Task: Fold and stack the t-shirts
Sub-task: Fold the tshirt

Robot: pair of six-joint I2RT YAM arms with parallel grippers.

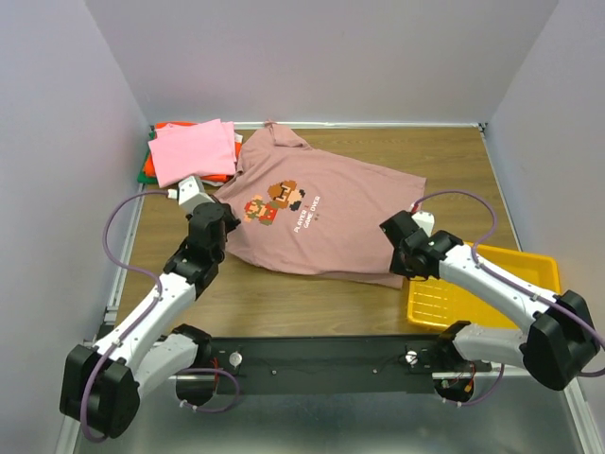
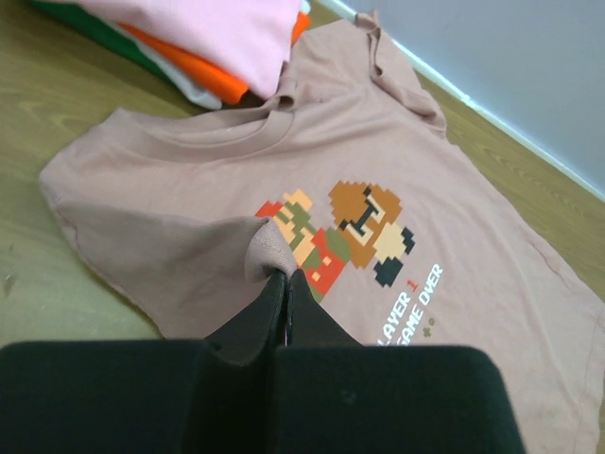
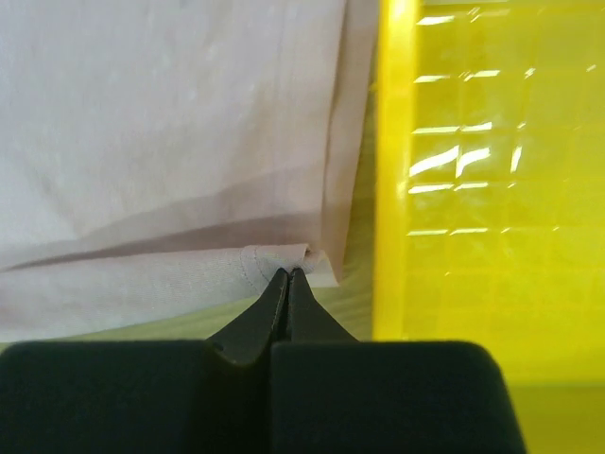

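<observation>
Setting: wooden table [image 1: 284,303] between pale walls, with the mauve-pink t-shirt [image 1: 331,222] spread print-up across its middle.
Folded stack: pink, orange-red and green t-shirts [image 1: 194,151] piled at the mauve-pink t-shirt's far-left corner, touching its shoulder.
Left gripper [image 2: 286,274]: jaws pressed together on a pinched ridge of the mauve-pink t-shirt, just left of its pixel print [image 2: 345,232].
Right gripper [image 3: 288,275]: jaws clamped on the mauve-pink t-shirt's hem at its right edge.
Yellow tray [image 1: 501,284]: just right of the mauve-pink t-shirt, beside the pinched hem.
</observation>
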